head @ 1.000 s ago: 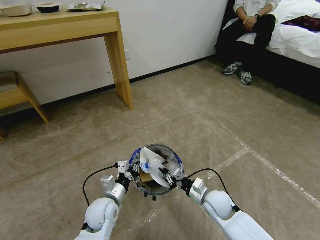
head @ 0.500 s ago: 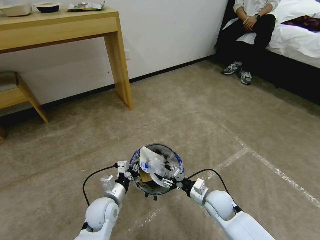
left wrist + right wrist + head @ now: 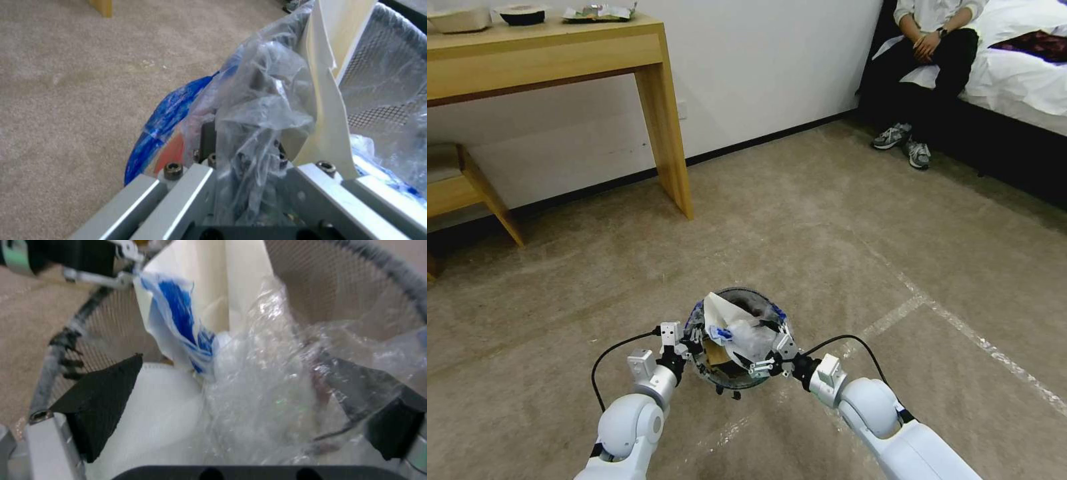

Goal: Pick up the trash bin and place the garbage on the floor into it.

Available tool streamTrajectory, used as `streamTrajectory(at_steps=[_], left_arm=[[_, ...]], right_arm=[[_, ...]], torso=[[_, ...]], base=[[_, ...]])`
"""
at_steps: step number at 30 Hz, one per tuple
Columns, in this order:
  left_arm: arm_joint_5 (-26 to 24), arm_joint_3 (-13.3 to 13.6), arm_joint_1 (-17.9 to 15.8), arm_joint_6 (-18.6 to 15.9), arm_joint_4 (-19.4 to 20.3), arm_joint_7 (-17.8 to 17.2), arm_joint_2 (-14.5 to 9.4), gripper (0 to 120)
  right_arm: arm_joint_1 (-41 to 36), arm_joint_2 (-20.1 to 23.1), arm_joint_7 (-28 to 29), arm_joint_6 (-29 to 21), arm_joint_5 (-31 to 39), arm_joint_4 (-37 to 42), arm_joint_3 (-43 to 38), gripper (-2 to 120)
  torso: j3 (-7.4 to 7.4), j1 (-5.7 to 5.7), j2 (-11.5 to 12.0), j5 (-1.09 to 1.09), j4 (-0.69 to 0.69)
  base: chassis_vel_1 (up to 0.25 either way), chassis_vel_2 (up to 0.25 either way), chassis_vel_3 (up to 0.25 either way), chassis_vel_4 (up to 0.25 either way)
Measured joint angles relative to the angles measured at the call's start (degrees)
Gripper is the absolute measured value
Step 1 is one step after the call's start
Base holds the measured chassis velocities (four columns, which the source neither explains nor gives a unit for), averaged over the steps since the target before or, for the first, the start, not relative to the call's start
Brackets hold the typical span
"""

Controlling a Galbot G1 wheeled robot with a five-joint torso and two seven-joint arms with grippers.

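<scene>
Bin (image 3: 740, 297) held above carpet (image 3: 840, 227) before robot, left gripper (image 3: 688, 338) clamped on its near-left rim, right gripper (image 3: 768, 353) spread wide over slipper (image 3: 720, 312) and crumpled plastic (image 3: 750, 337) inside

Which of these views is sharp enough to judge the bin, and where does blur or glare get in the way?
Head view: evenly lit and sharp, though wide-angle bending curves the edges; trash bin reads clearly between left gripper and right gripper. Left wrist view: soft, the plastic bag too close to focus. Right wrist view: blurriest, with glare on the crinkled plastic.
</scene>
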State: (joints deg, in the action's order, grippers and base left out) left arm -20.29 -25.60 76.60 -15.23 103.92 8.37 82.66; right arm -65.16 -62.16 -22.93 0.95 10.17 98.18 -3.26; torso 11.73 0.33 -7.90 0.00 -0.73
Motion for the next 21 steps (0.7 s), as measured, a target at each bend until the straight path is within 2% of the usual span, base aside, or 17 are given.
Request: streamTrajectory(at_steps=[21], left_arm=[[-0.1, 0.1, -0.2, -0.3, -1.5, -0.1, -0.3, 1]], right_arm=[[-0.8, 1.6, -0.7, 0.6, 1.8, 3.3, -1.0, 100]], torso=[[0.00, 0.00, 0.0, 0.00, 0.00]], base=[[0.000, 0.000, 0.000, 0.000]])
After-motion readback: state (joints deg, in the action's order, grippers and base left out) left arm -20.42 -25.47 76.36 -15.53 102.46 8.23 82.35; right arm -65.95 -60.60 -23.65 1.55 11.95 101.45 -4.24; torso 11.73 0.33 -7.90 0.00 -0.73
